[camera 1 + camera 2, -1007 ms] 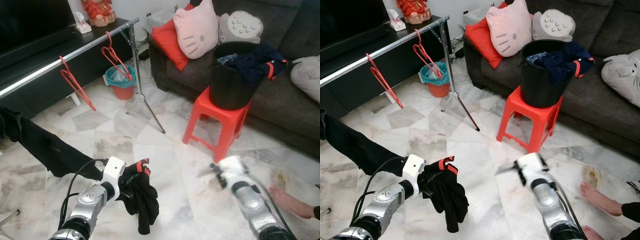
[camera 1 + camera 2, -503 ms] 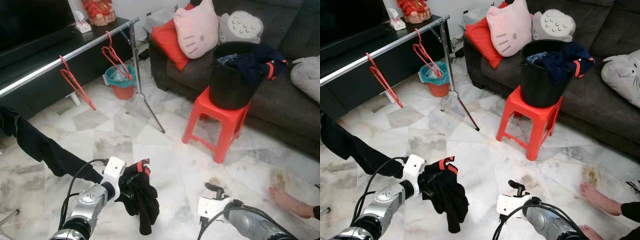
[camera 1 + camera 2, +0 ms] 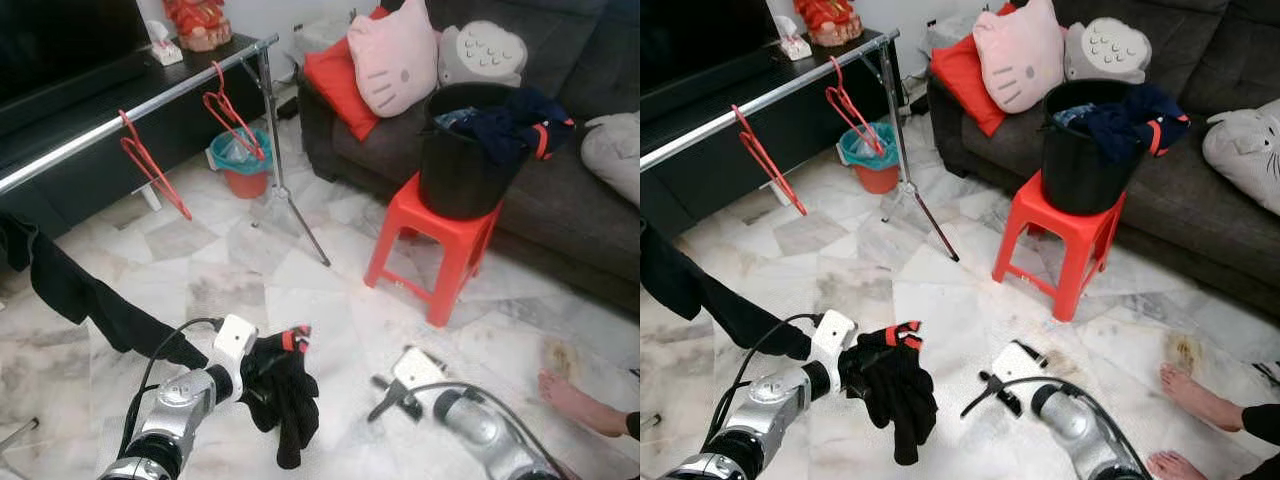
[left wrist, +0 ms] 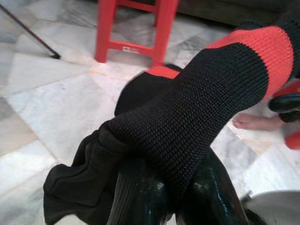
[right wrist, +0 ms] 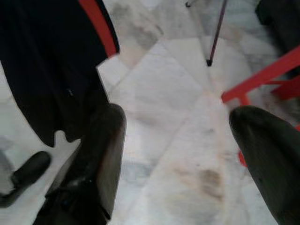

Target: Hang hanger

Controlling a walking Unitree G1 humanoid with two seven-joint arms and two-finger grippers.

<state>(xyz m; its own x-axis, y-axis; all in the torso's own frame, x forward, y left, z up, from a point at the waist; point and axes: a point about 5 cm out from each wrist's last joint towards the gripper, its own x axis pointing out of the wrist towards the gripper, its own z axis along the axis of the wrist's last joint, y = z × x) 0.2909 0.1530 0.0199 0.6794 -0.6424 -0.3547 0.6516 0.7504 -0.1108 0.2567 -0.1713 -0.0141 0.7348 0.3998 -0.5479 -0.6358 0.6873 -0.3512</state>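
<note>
Two red hangers (image 3: 150, 170) (image 3: 232, 115) hang on a silver rail (image 3: 90, 125) at the back left. A long black garment (image 3: 70, 290) droops from the rail's near end. Low in front, my left gripper (image 3: 262, 368) is shut on a bunched black knit garment with a red band (image 3: 287, 405); in the left wrist view the knit (image 4: 197, 108) lies over the gripper (image 4: 173, 187). My right gripper (image 3: 385, 395) is open just right of it, fingers pointing toward it. In the right wrist view its fingers (image 5: 101, 140) stand wide apart beside the garment (image 5: 56, 70).
A red stool (image 3: 440, 240) carries a black bucket (image 3: 465, 160) stuffed with clothes, in front of a dark sofa (image 3: 560, 200) with cushions. The rail's tripod legs (image 3: 300, 215) spread on the marble floor. A teal-and-orange bin (image 3: 240, 165) stands behind. A person's bare foot (image 3: 575, 395) is at the right.
My right arm dropped from pointing forward and swung left, its fingers now aimed at the held garment. The left gripper with the garment shifted slightly right.
</note>
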